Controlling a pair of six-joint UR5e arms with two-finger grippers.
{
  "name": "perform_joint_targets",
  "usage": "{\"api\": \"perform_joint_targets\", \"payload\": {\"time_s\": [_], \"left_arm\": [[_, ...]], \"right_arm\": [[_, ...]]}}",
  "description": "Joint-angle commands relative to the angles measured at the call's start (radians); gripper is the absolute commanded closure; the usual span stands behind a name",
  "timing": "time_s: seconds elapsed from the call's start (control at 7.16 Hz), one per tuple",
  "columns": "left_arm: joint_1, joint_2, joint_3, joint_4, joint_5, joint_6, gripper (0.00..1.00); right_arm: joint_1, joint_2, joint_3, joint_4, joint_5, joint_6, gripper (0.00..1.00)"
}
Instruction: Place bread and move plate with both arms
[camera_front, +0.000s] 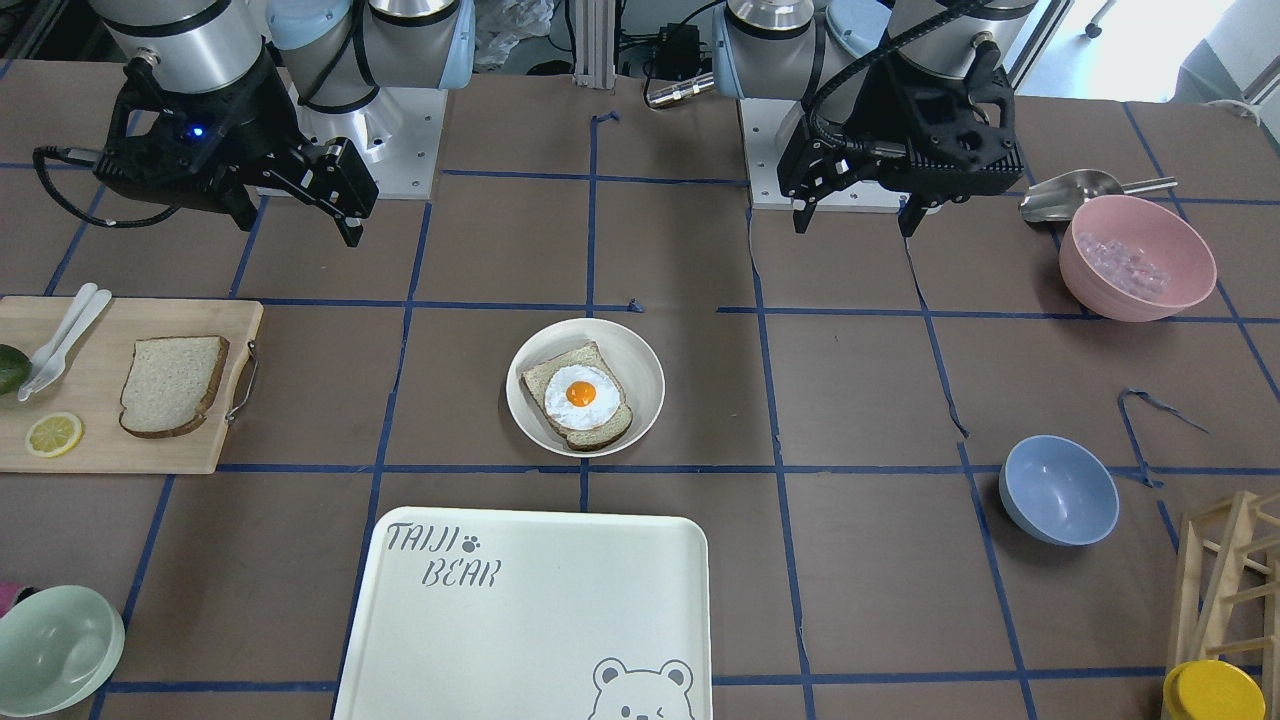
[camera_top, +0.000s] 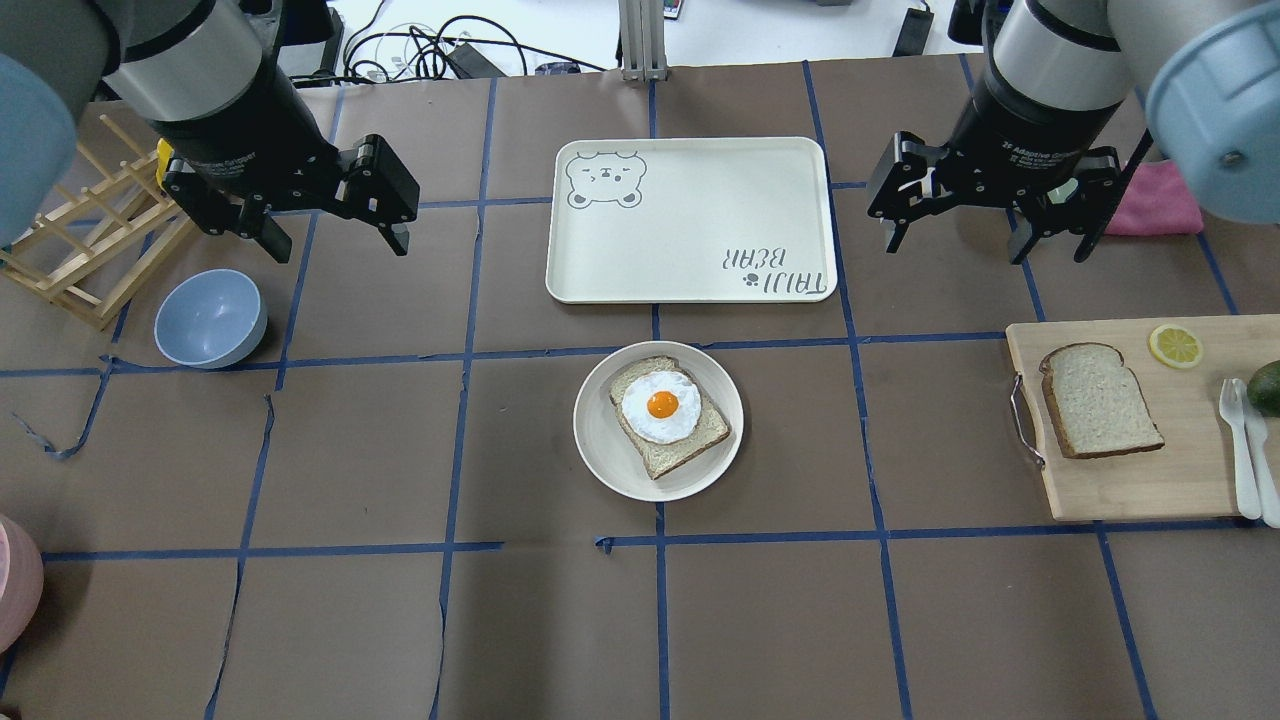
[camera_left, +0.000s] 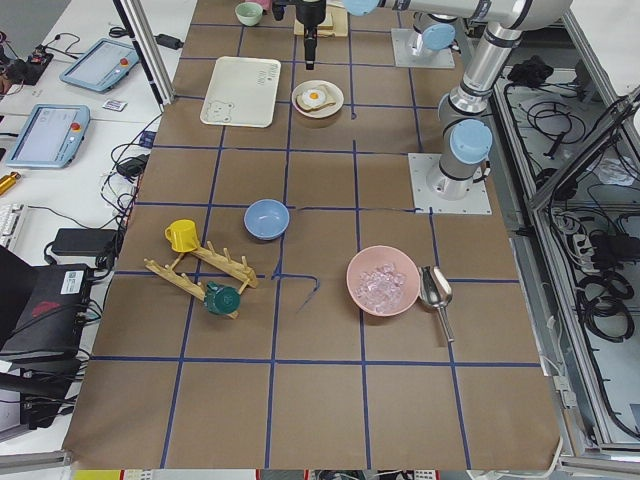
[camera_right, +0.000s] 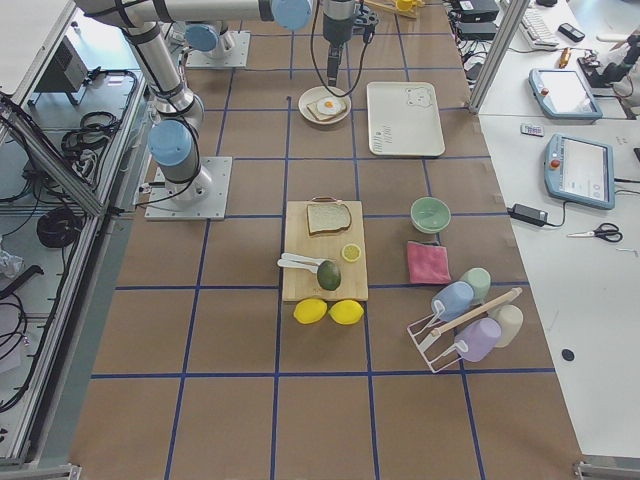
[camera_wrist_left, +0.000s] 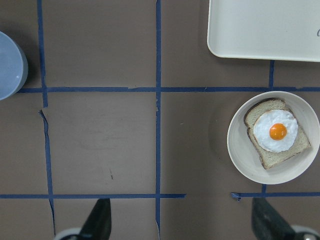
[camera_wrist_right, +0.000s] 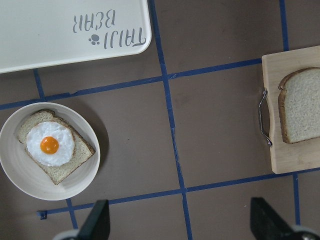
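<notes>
Shows the plain square slice of pale speckled bread (camera_top: 1100, 400) flat on the wooden cutting board (camera_top: 1120, 490) at the right end of the tabletop (camera_top: 400, 450), well apart from the black two-finger right pincer (camera_top: 955, 250) hanging spread and empty between board and round cream-white plate (camera_top: 600, 450). Points its domed crust away from the robot, long axis near-to-far, tipped toward the board's metal handle (camera_top: 1020, 420). Leaves the left pincer (camera_top: 340, 250) likewise parted, empty, farther off.

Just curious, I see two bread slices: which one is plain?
The bread on the wooden board, on the robot's right; the other slice lies in the plate under a fried egg.
</notes>
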Motion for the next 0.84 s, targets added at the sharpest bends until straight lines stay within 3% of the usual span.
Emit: {"api": "perform_joint_targets", "payload": {"time_s": [0.0,0.7], "left_arm": [[-0.003,0.014,-0.021,-0.001,0.002,-0.002,0.00],[-0.003,0.037,-0.061,0.015,0.013,0.000,0.00]], "right_arm": [[-0.001,-0.001,-0.003,0.000,0.004,0.000,0.00],[-0.003,0.000,0.001,0.008,0.001,0.003,0.00]]}}
